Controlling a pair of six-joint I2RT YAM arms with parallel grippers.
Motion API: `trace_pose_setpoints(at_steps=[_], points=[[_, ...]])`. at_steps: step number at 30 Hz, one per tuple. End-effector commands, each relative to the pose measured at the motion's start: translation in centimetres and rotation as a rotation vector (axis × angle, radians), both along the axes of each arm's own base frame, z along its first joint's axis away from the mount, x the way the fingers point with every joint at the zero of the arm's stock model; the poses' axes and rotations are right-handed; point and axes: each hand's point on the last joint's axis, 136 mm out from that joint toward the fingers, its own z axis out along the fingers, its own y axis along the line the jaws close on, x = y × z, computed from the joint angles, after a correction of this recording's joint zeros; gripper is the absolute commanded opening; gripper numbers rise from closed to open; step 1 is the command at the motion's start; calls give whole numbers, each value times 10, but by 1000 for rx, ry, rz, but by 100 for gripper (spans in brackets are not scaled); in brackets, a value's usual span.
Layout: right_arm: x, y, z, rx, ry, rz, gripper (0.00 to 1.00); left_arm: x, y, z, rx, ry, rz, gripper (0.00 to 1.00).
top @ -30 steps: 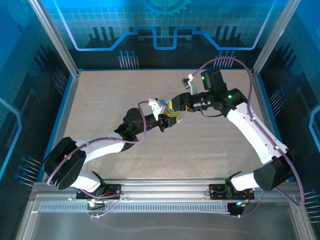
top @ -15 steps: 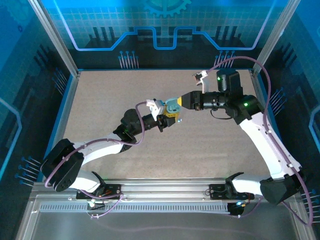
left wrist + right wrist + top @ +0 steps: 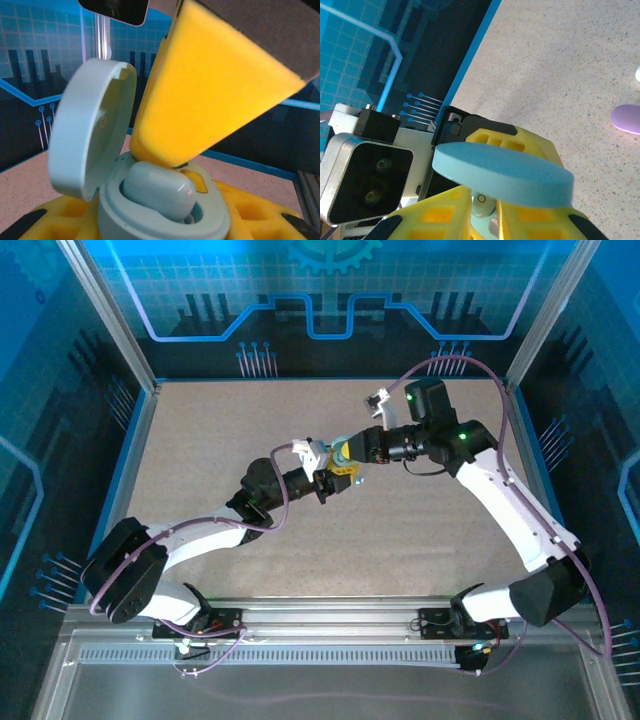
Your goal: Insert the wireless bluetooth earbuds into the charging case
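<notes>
case (image 3: 112,215): faint mark inside the lid, too blurred to read
back wall (image 3: 330,290): gear sign (image 3: 335,252) and circuit lines, no lettering
readable text: none

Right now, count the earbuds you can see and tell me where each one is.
1. A teal bud lies in the open case, under a yellow finger. Others may be hidden behind that finger or the lid.

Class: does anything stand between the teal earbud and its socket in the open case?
Nothing visible does. The glossy pale teal earbud sits inside the round teal charging case, lid open; the right gripper touches the earbud from above.
</notes>
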Motion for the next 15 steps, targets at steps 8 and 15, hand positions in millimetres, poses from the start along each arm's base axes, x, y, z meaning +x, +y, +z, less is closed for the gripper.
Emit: trace_pose_setpoints(at_steps=[8,15], points=[[-9,19,7,2,-23,82,25,-11,-2,20,-37,-74,-36,30],[-8,10,2,-59,-30,46,32,-9,1,20,-37,-74,-13,30]])
